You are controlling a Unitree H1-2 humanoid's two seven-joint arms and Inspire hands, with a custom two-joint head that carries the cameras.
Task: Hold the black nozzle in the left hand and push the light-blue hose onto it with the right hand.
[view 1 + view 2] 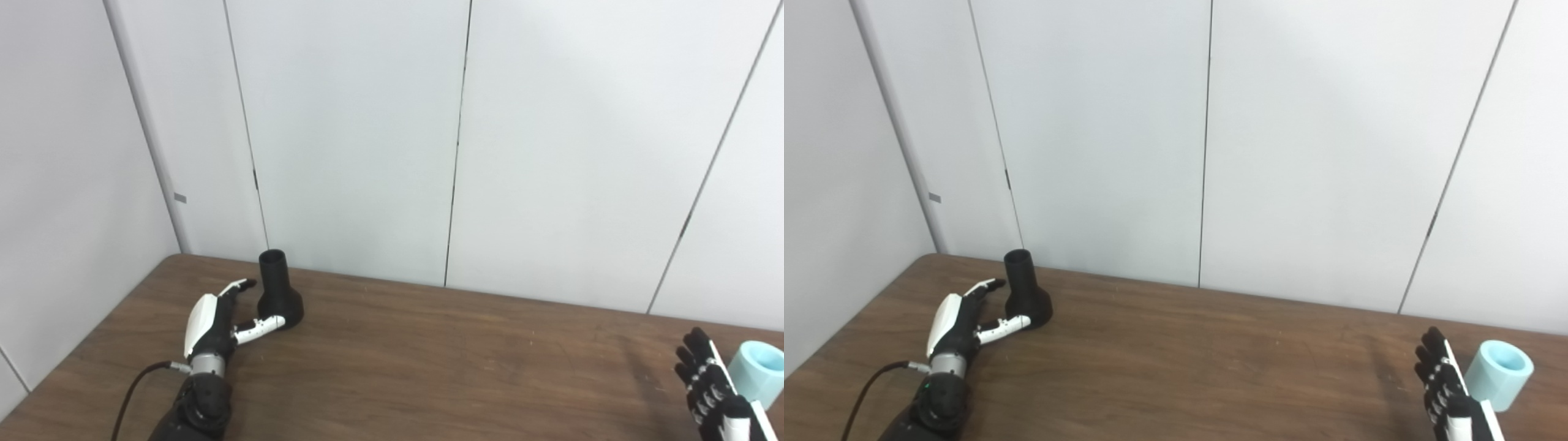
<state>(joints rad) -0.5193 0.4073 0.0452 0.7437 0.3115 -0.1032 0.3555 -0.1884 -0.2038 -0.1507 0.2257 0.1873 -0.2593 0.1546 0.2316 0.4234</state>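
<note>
Left eye view, overall: a brown wooden table (429, 361) seen from above, with pale wall panels (367, 135) behind its far edge.
Right hand: the right hand (1448, 389) rises from the near right corner, fingers (1434, 358) straight, apart and pointing up, grasping nothing.
Right hand and hose: the hand stands just left of the light-blue hose (1499, 373); whether its white edge touches the hose I cannot tell.
Hose place: near right of the table, close to the right border of both views, partly cut off in the left eye view.
Hose pose: a short, thick tube standing on end, open mouth up, leaning a little to the right.
Left arm: the left arm comes in at the near left, with a dark cable (131, 392) looping off the wrist toward the near edge.
Left hand: the left hand (211, 321) lies spread low over the table, released, fingers reaching far and right.
Left hand and nozzle: one white fingertip rests at the nozzle's base; the upper fingers point at its neck from just beside it, and no grasp is closed.
Nozzle place: the black nozzle (278, 294) stands at the far left of the table, near the far edge.
Nozzle pose: upright on its wide flared base, narrow open neck up.
Nozzle and hose: well apart, at opposite sides of the table.
</note>
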